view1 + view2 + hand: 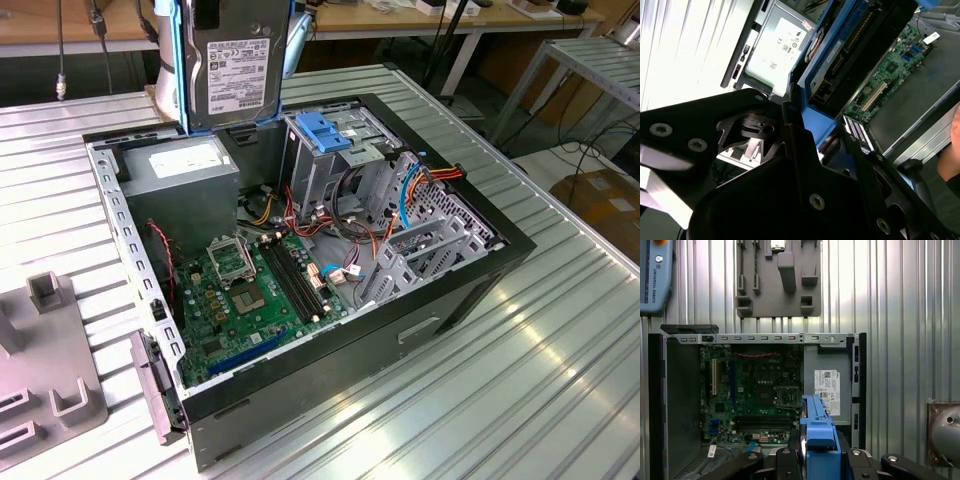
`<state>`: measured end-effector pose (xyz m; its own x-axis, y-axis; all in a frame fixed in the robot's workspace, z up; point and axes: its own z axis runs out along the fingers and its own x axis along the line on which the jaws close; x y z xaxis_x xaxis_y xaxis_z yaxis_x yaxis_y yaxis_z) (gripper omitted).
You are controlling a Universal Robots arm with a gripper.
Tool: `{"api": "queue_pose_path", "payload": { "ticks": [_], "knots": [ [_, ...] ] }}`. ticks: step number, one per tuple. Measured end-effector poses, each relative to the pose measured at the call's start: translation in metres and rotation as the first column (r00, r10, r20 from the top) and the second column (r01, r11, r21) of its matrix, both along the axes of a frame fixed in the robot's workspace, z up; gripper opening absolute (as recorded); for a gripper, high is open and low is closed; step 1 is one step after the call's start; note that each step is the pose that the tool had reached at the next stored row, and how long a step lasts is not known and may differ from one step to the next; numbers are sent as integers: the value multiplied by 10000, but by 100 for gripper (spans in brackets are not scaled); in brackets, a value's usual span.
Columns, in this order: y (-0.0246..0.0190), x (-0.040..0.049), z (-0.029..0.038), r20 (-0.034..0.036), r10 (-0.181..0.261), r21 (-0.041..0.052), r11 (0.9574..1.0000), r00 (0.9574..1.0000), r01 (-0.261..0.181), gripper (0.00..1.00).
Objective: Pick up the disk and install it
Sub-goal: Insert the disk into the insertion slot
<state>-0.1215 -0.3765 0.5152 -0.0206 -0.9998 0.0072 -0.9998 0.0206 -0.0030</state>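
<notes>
Disk (235, 62) is seen clear of the table (520, 380), hung upright on edge above the open computer case (300, 385), over the corner where the power supply (185, 170) sits and near the grey drive cage (312, 170) with its light-blue latch (322, 132). It is clamped by the gripper (820, 457): in both wrist views a blue rail (815, 117) is pinched between the black jaws. The disk is judged stiff, fairly dense and sensitive to knocks, with smooth metal faces that could slip. Hold is best taken across the plastic side rails or the narrow edges, so that the labelled face and the circuit side are spared; the rails, probably somewhat flexible, should not be squeezed hard.
</notes>
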Motion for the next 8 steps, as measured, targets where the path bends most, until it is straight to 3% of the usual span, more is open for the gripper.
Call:
{"api": "queue_pose_path", "payload": {
  "ticks": [2,4,8],
  "knots": [
    [-25,0,0,0,0,0,10000,10000,0,37],
    [-85,0,0,0,0,0,10000,10000,0,37],
    [-253,0,0,0,0,0,10000,10000,0,37]
  ]
}}
